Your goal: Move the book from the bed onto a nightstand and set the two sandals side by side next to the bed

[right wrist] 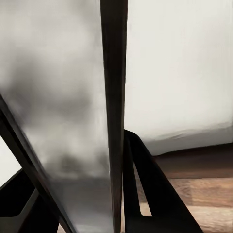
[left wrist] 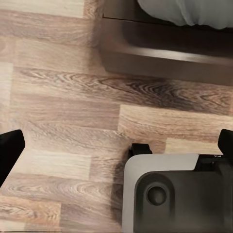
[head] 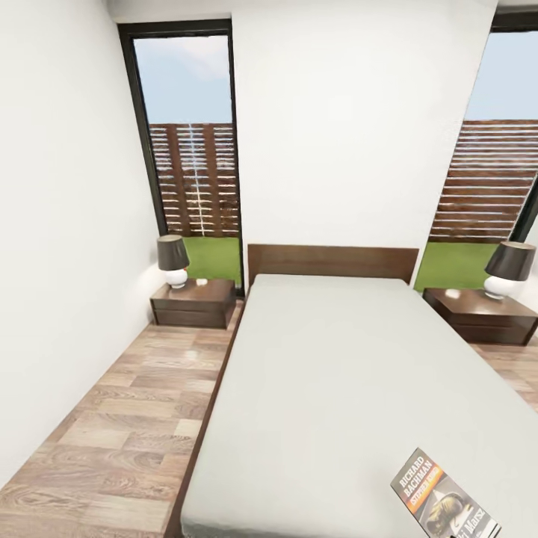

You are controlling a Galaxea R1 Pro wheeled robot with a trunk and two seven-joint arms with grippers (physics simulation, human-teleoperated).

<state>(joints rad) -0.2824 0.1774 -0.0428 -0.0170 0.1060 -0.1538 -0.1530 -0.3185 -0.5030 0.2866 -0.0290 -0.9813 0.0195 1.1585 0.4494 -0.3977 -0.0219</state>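
Note:
The book [head: 441,497], dark-covered with an orange band, is held in my right gripper above the pale mattress of the bed [head: 329,373], near its foot on the right side. Two dark brown nightstands flank the headboard, one at the left [head: 196,302] and one at the right [head: 478,314]. The sandals are out of view. My left gripper [left wrist: 116,155] hangs open over the plank floor beside the bed frame [left wrist: 165,58], its black fingertips [left wrist: 9,150] far apart with nothing between them. Black shapes low in the right wrist view belong to my right gripper; it holds the book.
Each nightstand carries a lamp with a dark shade [head: 172,258] [head: 510,267]. A strip of wood floor [head: 127,418] runs between the bed and the left wall. Tall windows [head: 193,149] stand behind. My grey base [left wrist: 174,194] sits close to the bed frame.

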